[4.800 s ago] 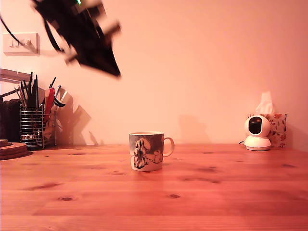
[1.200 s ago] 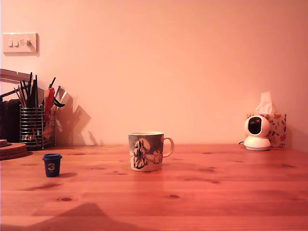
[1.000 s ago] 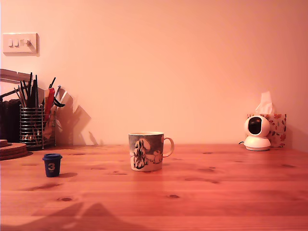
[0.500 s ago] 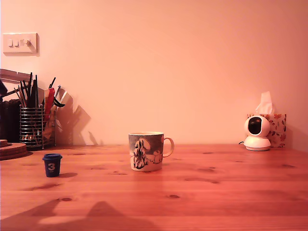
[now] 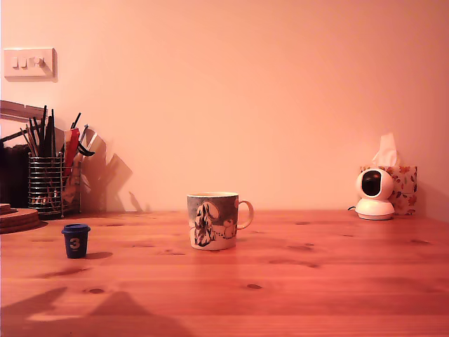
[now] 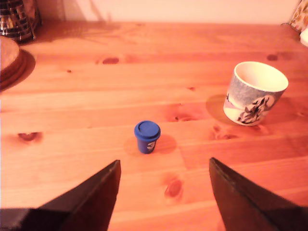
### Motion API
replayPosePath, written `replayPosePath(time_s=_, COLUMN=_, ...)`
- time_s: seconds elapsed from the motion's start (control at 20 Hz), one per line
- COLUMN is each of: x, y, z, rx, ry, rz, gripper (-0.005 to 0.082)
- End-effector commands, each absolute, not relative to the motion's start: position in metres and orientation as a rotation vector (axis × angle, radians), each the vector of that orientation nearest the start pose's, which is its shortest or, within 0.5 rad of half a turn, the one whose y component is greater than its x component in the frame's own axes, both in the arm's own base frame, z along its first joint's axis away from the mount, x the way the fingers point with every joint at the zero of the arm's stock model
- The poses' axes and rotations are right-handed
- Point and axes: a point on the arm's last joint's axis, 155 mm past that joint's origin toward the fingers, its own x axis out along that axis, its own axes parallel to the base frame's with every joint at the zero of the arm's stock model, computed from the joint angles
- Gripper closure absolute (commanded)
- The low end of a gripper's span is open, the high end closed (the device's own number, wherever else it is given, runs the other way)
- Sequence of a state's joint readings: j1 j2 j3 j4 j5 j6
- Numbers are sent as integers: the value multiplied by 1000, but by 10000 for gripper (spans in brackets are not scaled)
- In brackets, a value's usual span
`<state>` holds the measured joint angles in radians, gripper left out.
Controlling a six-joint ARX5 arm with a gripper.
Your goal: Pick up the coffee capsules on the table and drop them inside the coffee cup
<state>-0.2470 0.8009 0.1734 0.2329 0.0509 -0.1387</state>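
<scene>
On the counter (image 5: 295, 281), blue capsule (image 6: 147, 136) upright, clear of mug (image 6: 254, 92), utensil holder (image 5: 46, 184) behind, hand (image 6: 163, 197) released and back from the capsule, nothing between.

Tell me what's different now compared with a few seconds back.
The arm that filled the exterior view's upper left has left that view, and a small blue capsule now stands on the table left of the mug. The gripper hangs short of it, jaws open, holding nothing. Mug, utensil holder and white camera stayed put.
</scene>
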Motion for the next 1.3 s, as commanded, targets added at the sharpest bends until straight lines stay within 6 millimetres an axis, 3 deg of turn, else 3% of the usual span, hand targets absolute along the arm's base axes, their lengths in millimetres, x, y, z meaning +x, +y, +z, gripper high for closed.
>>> replayPosePath(time_s=0.0, x=291, y=-88, z=96, rx=-73, ry=408, rz=-295, gripper=235)
replayPosePath(time_s=0.35, x=306, y=-96, z=69, rx=-31, ry=447, rz=-325, gripper=236)
replayPosePath(time_s=0.6, x=319, y=-99, z=61, rx=-12, ry=417, rz=-331, gripper=231)
replayPosePath(time_s=0.8, x=329, y=-97, z=51, rx=-5, ry=423, rz=-304, gripper=159)
replayPosePath(time_s=1.25, x=377, y=-96, z=33, rx=8, ry=448, rz=-275, gripper=161)
